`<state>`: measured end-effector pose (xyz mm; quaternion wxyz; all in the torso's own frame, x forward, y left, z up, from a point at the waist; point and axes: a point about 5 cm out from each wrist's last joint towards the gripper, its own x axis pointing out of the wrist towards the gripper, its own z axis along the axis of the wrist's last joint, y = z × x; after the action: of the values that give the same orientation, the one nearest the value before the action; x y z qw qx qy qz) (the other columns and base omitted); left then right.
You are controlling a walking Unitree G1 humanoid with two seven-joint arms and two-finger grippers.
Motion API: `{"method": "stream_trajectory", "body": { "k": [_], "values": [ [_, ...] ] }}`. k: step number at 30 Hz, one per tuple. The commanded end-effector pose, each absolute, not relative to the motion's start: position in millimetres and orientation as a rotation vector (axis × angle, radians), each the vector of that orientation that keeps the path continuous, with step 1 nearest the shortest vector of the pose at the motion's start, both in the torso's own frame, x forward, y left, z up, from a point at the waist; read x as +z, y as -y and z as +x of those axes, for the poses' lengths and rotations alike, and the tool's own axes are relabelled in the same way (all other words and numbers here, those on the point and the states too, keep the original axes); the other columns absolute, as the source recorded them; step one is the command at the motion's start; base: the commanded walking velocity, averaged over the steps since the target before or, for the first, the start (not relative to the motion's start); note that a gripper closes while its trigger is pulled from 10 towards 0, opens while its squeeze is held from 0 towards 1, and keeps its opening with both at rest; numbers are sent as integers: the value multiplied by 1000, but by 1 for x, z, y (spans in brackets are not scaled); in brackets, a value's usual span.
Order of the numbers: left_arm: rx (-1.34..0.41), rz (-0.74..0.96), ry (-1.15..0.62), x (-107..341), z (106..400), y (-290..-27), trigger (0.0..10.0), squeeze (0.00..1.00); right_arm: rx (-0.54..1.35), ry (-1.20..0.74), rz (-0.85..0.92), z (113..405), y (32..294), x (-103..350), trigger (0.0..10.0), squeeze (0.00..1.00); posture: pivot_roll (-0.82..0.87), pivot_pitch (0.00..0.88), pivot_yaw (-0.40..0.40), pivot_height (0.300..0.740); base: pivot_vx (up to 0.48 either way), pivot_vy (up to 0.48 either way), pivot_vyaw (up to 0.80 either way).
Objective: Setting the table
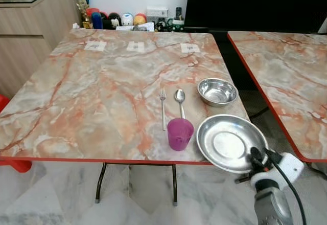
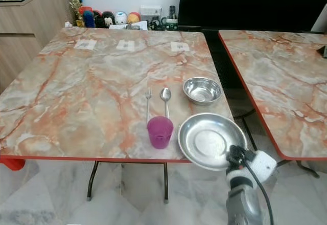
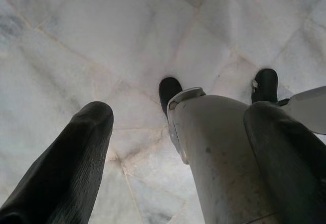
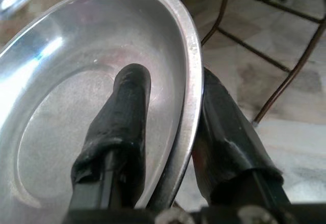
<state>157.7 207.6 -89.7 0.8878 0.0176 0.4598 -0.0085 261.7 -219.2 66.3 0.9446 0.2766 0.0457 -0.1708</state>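
Right gripper [image 1: 257,158] clamped on near rim of steel plate [image 1: 230,142], one finger inside the dish, other finger [image 4: 224,132] under the rim, rim pinched between. Plate at table's near right corner, front edge overhanging the red table edge, looks slightly tilted; cannot tell if fully resting on the top. Marble-pattern table [image 1: 102,92] directly ahead. Purple cup [image 1: 180,133] upright just left of plate, near front edge, close to the plate rim but contact unclear. Fork [image 1: 163,107] and spoon [image 1: 180,100] lying side by side just beyond the cup, handles toward the robot, small gap between. Steel bowl [image 1: 217,91] beyond plate, near right table edge, apart from spoon. Three paper labels [image 1: 137,46] in a row along far side of table. Second marble table [image 1: 286,82] to the right, gap between the two. Toys and clutter [image 1: 120,19] against far wall, wooden cabinet [image 1: 30,30] far left. Left gripper [image 3: 178,152] hanging over tiled floor [image 3: 102,56], fingers spread apart, holding nothing; robot's silver leg and black feet in between.
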Motion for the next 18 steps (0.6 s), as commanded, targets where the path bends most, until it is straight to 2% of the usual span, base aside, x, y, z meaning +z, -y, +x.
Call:
{"method": "stream_trajectory", "body": {
  "k": [1, 7, 14, 15, 18],
  "values": [
    [-22, 46, -977, -92, 152, -206, 10000, 0, -369, -10, 571, 262, 225, 81, 0, 0, -1, 90, -49, 740, 0, 0, 0],
    [-11, 50, -969, -91, 155, -207, 10000, 0, -383, 71, 605, 263, 230, 98, 0, 0, 3, 90, -45, 740, 0, 0, 0],
    [-12, 56, -973, -91, 155, -208, 10000, 0, -365, 80, 630, 265, 226, 102, 0, 0, 5, 87, -44, 740, 0, 0, 0],
    [-12, 57, -973, -91, 155, -208, 10000, 0, -360, 79, 630, 266, 225, 102, 10000, 0, 5, 87, -44, 740, 0, 0, 0],
    [-11, 74, -974, -91, 154, -209, 10000, 0, -354, 77, 631, 267, 223, 102, 10000, 0, 2, 80, -41, 740, 0, 0, 0]
  ]
}}
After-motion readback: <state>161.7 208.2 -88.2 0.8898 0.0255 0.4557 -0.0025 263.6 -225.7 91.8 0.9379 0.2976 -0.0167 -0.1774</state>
